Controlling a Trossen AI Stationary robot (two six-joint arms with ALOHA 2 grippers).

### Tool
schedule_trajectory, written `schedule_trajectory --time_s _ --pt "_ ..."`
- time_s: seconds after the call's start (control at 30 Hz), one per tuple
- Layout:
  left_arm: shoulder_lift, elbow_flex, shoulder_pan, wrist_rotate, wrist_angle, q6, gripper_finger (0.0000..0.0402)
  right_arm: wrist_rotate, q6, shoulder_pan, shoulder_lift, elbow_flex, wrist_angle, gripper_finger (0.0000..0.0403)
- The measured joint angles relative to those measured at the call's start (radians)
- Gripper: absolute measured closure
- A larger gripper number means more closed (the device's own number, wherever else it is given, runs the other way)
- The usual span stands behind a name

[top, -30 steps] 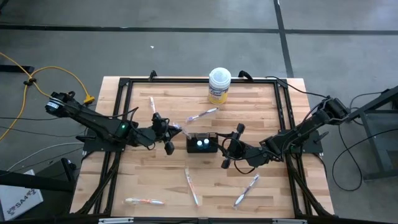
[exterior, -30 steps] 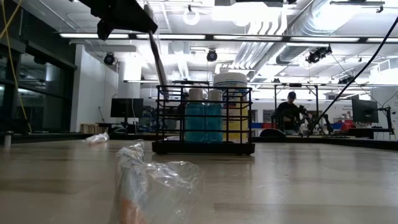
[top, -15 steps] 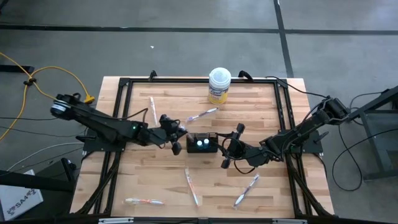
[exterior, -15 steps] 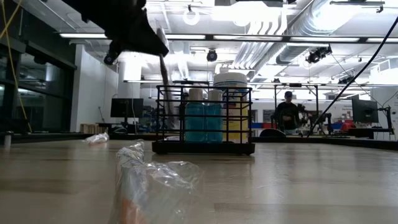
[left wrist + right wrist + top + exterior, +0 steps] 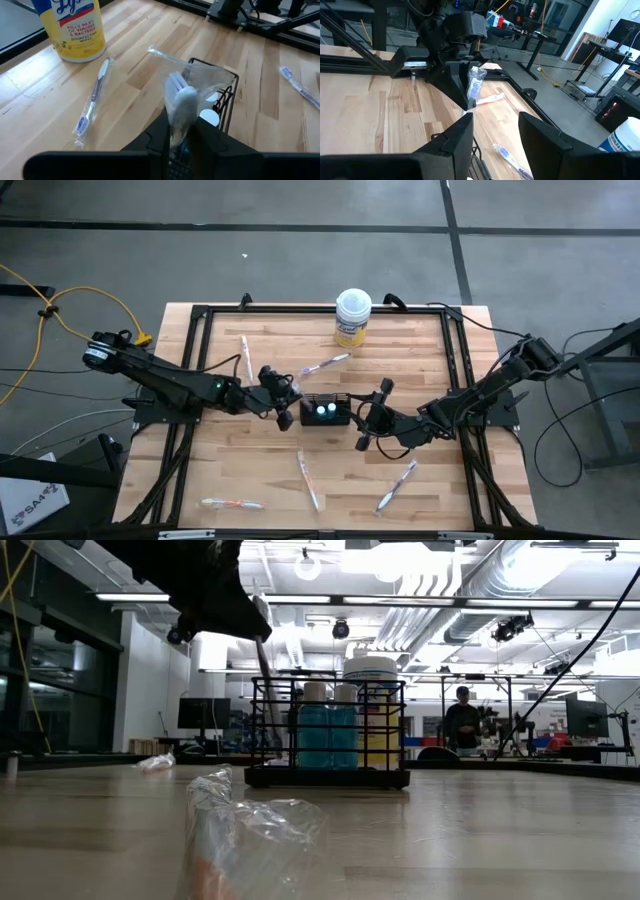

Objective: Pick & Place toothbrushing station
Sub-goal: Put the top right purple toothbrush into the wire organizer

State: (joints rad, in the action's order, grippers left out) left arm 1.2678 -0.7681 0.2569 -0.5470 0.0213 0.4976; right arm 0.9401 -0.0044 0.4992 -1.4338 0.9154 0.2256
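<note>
Here, my left tool: (image 5: 287, 402) poised above the holder's near end, my arm reaching in from the surface's left edge.
Grip: my fingers (image 5: 157, 131) pinch a wrapped brush (image 5: 181, 102), its bristle end up, its lower end dipping into the holder.
Holder: (image 5: 326, 411) black wire mesh, just ahead of my left tool, standing near the middle of the surface (image 5: 440, 350).
Tubes: two teal ones, white-capped (image 5: 327, 735), upright inside the holder.
My right tool: (image 5: 368, 420) just beside the holder's far end, fingers spread, holding nothing.
Loose brushes: one wrapped brush (image 5: 93, 103) lies beside my left tool; others (image 5: 308, 479) lie scattered farther off.
Tub: (image 5: 352, 317) yellow, white-lidded, beyond the holder.
</note>
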Motion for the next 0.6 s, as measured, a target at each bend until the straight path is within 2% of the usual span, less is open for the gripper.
schedule_trajectory --time_s 0.6 --pt "0.0 0.0 0.0 0.001 0.02 -0.003 0.0265 0.0 0.0 0.0 0.0 0.0 0.0 0.0253"
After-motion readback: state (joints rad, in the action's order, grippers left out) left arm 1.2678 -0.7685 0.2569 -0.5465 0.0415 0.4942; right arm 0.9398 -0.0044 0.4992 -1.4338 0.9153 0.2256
